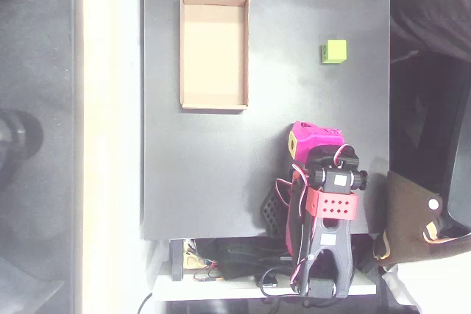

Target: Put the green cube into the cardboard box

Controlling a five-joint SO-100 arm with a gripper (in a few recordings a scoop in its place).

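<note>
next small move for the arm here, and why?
Probably extend the gripper up the picture toward the green cube. In the overhead view the arm sits folded near the mat's lower edge, apart from the cube, which rests alone on the mat right of the cardboard box. The box holds nothing. Whether the jaws are open cannot be told.

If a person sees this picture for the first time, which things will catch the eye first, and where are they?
The bright green cube stands out alone on the black table, toward the upper right in the overhead view. The open cardboard box, empty, lies at the upper left. The magenta gripper of the folded arm sits at the lower right, apart from both.
</note>
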